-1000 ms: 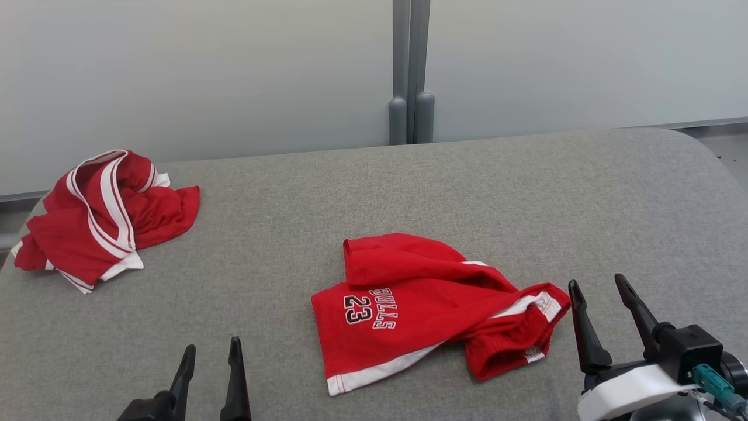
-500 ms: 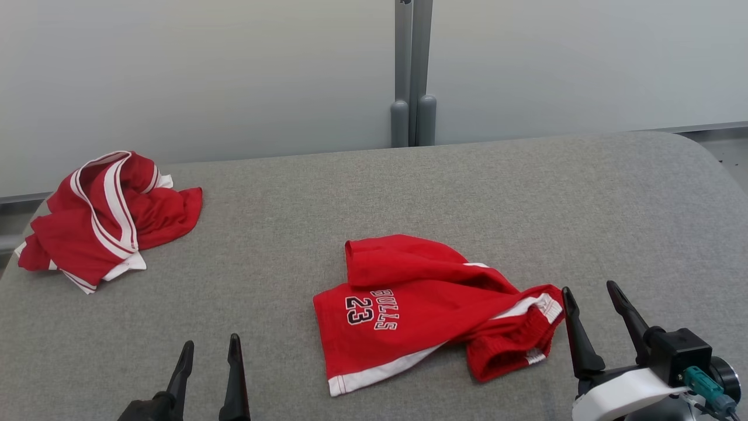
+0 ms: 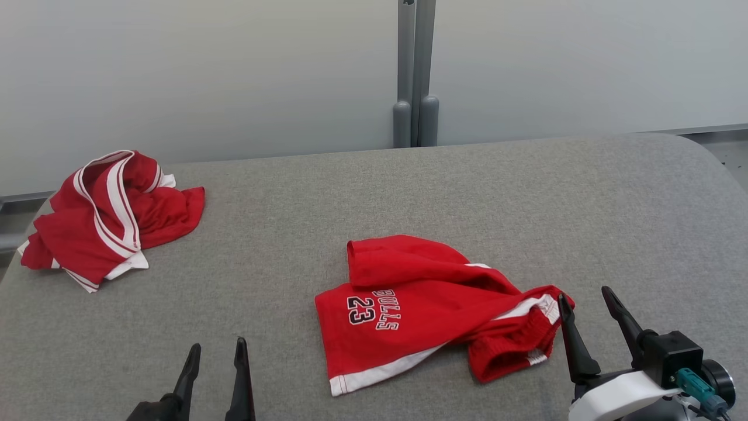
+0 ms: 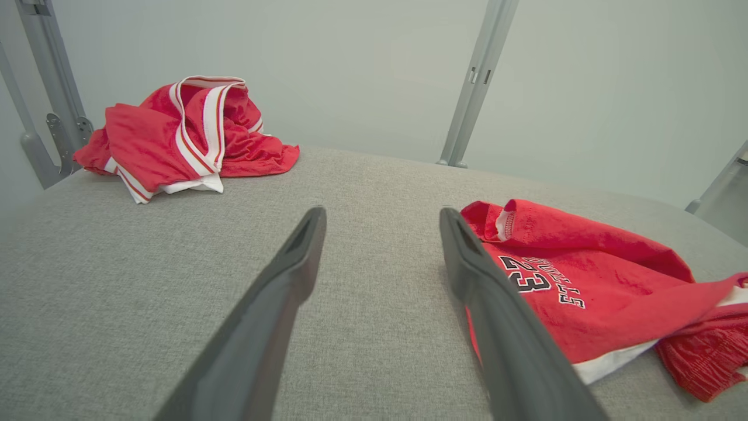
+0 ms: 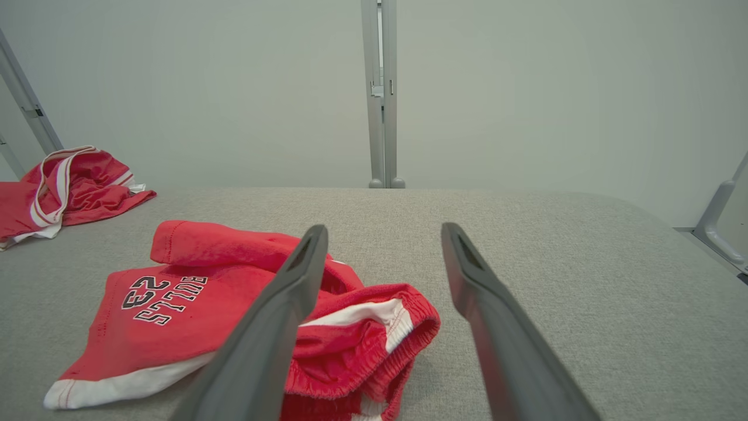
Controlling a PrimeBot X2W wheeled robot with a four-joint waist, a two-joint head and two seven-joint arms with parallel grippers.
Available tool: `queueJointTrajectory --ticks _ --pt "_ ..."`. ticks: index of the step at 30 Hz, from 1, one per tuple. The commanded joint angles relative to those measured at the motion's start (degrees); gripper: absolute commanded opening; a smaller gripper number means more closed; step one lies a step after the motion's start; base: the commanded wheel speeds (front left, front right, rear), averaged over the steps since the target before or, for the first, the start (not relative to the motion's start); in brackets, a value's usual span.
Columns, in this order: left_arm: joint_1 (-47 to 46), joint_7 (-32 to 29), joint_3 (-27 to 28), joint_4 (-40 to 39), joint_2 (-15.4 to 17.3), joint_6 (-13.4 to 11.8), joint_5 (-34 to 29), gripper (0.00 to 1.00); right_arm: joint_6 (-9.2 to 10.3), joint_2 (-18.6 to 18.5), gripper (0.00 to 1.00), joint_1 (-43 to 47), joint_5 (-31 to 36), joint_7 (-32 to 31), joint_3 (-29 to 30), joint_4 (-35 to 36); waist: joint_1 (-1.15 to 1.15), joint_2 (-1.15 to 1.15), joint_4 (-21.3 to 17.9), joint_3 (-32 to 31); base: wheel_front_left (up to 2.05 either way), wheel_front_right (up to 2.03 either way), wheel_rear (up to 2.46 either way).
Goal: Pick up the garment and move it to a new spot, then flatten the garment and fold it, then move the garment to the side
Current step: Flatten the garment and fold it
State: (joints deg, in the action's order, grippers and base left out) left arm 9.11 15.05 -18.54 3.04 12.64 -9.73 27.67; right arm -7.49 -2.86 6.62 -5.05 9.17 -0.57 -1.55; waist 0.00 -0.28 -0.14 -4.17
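Garment [image 3: 421, 304]: red shorts with white trim and "BULLS 23" lettering. Crumpled and partly folded over itself, lying on the near half of the table, a little right of centre.
Table [image 3: 526, 199]: grey fabric-covered top with a rounded far-right corner; it carries both cloth items.
Waistband [image 3: 534, 327]: gathered elastic end of the garment, bunched up at its right side, nearest the right gripper.
Right gripper [image 3: 584, 293]: near right, fingers spread wide, nothing held. In the head view its left fingertip overlaps the waistband edge; cannot tell whether it touches. In the right wrist view that finger crosses in front of the bunched cloth.
Left gripper [image 3: 218, 345]: near left, fingers parted, nothing between them. It sits apart from the garment, with bare table fabric between the two.
Second garment [image 3: 111, 216]: red with white stripes, heaped at the far-left corner of the table, well apart from the shorts and both grippers.
Post [image 3: 414, 70]: grey upright bars behind the table's far edge, centre.
Wall [image 3: 175, 70]: pale plain panel behind the table.
Side frame [image 5: 721, 228]: grey bracket beyond the table's right edge, seen in the right wrist view.
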Motion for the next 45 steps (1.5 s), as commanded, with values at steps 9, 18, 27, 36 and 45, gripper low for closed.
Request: queueJointTrajectory --ticks 9,18,27,36,45 --pt "-1.8 -4.9 -5.7 4.8 -1.1 3.8 0.1 1.00 0.00 -0.1 1.00 -1.1 0.0 0.3 -0.4 -0.2 0.00 0.28 -0.6 0.6 0.00 0.00 0.00" --pt "-7.0 -10.2 -11.0 16.1 -4.5 8.6 1.6 1.00 0.00 -0.1 1.00 -2.1 0.0 -0.1 -1.0 -0.6 0.00 0.28 -2.7 1.9 0.00 0.00 0.00" --pt "-10.2 -8.9 -11.6 25.1 -7.1 10.1 3.5 1.00 0.00 -0.1 1.00 -2.4 0.3 -0.2 -0.9 -0.6 0.00 0.28 -4.7 2.9 0.00 0.00 0.00" --pt "-12.9 -6.0 -12.6 29.6 -8.3 11.2 3.6 1.00 0.00 -0.1 1.00 -2.5 0.2 -0.4 -0.9 -0.4 0.00 0.28 -5.6 3.4 0.00 0.00 0.00" --pt "-14.2 -4.3 -13.5 31.3 -8.8 11.7 4.2 0.94 0.00 -0.1 1.00 -2.7 0.0 -0.3 -0.7 -0.7 0.00 0.28 -5.6 3.5 0.00 0.00 0.00"
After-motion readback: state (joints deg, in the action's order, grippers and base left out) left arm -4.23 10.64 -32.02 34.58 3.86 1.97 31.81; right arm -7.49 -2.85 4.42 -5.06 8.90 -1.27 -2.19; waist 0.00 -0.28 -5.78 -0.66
